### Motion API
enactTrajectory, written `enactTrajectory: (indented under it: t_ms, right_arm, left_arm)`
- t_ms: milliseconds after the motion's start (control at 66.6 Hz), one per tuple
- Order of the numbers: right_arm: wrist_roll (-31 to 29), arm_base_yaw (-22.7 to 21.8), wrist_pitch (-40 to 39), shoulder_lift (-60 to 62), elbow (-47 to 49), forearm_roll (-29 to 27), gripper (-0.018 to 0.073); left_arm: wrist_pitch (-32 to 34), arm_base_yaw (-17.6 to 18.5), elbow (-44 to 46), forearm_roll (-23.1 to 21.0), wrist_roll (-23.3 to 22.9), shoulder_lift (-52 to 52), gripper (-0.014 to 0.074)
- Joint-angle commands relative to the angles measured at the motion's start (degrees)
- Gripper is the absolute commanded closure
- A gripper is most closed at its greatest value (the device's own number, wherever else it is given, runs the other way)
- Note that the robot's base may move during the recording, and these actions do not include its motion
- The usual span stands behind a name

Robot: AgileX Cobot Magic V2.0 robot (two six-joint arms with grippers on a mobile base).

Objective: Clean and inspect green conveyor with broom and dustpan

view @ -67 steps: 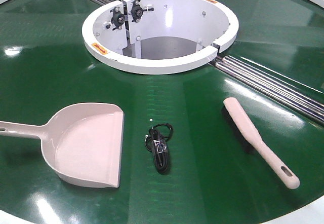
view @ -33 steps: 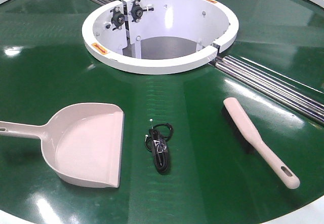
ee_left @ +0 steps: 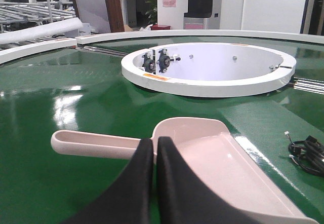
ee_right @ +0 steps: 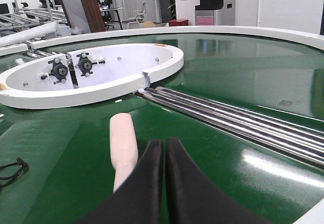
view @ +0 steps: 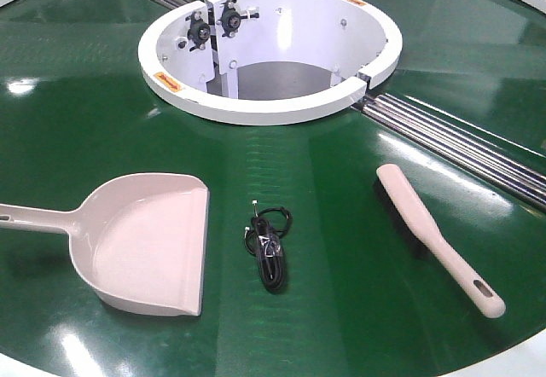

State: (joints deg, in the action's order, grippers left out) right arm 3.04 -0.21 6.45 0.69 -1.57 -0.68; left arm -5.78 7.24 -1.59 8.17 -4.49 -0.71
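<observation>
The green conveyor (view: 341, 326) lies broad and glossy under everything. The dustpan (view: 145, 240) rests flat on it at the left, its handle pointing left and its mouth facing right. At the right the broom (view: 426, 232) lies bristles down, handle toward the near right. Neither gripper shows in the front view. In the left wrist view my left gripper (ee_left: 155, 142) is shut and empty, hovering well above the belt and back from the dustpan (ee_left: 212, 148). In the right wrist view my right gripper (ee_right: 164, 143) is shut and empty, beside the broom (ee_right: 123, 143).
A coiled black cable (view: 269, 245) lies on the belt between dustpan and broom. The white ring opening (view: 273, 104) sits behind them, with steel roller rails (view: 461, 142) running off to the right. The belt's white rim curves along the near corners.
</observation>
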Motion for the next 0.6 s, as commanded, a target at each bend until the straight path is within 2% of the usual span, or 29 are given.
enactTrajectory:
  t_ms: [0, 135, 240, 300, 436, 586]
  right_arm:
    - [-0.2, -0.2, -4.0, 0.6, -0.2, 0.1, 0.0568]
    - [-0.2, -0.2, -4.0, 0.6, -0.2, 0.1, 0.0568]
    - [-0.2, -0.2, -4.0, 0.6, -0.2, 0.1, 0.0568]
    - [-0.2, -0.2, -4.0, 0.6, -0.2, 0.1, 0.0568]
    - [-0.2, -0.2, -4.0, 0.6, -0.2, 0.1, 0.0568]
    - [-0.2, -0.2, -4.0, 0.6, -0.2, 0.1, 0.0568]
  left_arm:
    - [6.5, -0.2, -0.5, -0.1, 0.1, -0.8, 0.0603]
    - [10.6, -0.2, 2.5, -3.6, -3.3, -0.8, 0.0603]
    - [7.4, -0.2, 9.7, -2.9, -2.2, 0.8, 0.0603]
    - [3.1, -0.2, 15.3, -2.9, -1.2, 4.1, 0.0603]
    - [-11.5, -0.2, 26.8, -2.9, -1.2, 15.4, 0.0603]
    - [-23.8, -0.2, 34.1, -3.6, -1.4, 26.7, 0.0603]
